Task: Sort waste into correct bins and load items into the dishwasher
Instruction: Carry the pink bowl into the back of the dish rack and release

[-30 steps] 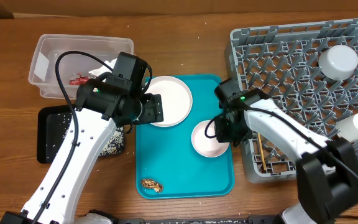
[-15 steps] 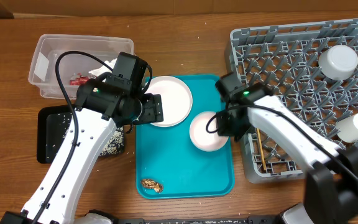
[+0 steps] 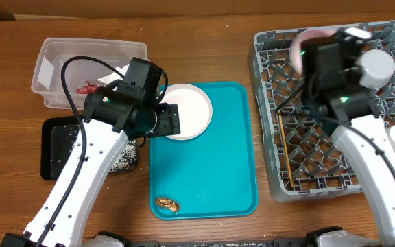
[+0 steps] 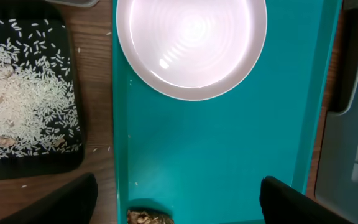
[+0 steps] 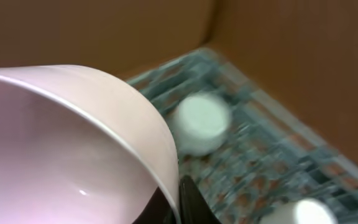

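Overhead view: your right arm reaches over the far side of the large square grey plastic dish rack.
Right gripper: closed tight on the rim of the small white bowl. You have the bowl held clear above the rack, and it is blurred from above.
Left gripper: fingers spread wide with nothing between them, hanging over the teal plastic tray.
Round white plate: on the teal tray's far left corner, just beside your left gripper.
Small brown food scrap: on the teal tray, near its near left corner.
Shallow black rectangular tray: on the wooden bench left of the teal tray, with loose white rice grains scattered in it.
Clear plastic rectangular tub: holds the small red crinkled wrapper and the crumpled white tissue.
Rack contents: a white cup at the far right and thin wooden chopsticks along the left side.
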`<action>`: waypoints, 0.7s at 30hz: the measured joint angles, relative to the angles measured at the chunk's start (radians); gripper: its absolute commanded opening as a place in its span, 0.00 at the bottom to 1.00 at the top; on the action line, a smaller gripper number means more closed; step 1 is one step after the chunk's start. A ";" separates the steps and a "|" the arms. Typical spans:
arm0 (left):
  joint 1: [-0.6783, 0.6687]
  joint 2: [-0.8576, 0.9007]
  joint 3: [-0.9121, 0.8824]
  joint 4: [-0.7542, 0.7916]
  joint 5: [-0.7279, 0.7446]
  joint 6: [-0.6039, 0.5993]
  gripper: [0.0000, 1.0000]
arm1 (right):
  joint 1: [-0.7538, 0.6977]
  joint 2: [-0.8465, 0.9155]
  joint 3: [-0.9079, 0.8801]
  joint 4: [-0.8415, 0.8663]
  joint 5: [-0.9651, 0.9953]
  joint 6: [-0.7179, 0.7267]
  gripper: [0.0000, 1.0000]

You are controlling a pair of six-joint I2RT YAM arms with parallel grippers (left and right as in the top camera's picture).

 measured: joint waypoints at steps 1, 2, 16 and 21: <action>0.000 0.000 0.000 0.001 0.000 0.000 0.85 | -0.028 0.014 0.000 0.040 0.061 0.000 0.04; 0.000 0.000 0.000 0.001 0.000 0.000 0.85 | -0.054 0.029 0.000 0.073 0.107 0.000 0.04; 0.000 0.000 0.000 0.000 0.000 0.000 0.85 | -0.279 0.382 0.000 0.174 0.280 0.001 0.04; 0.000 0.000 0.000 0.002 0.000 0.000 0.88 | -0.260 0.436 -0.001 0.150 0.232 0.006 0.04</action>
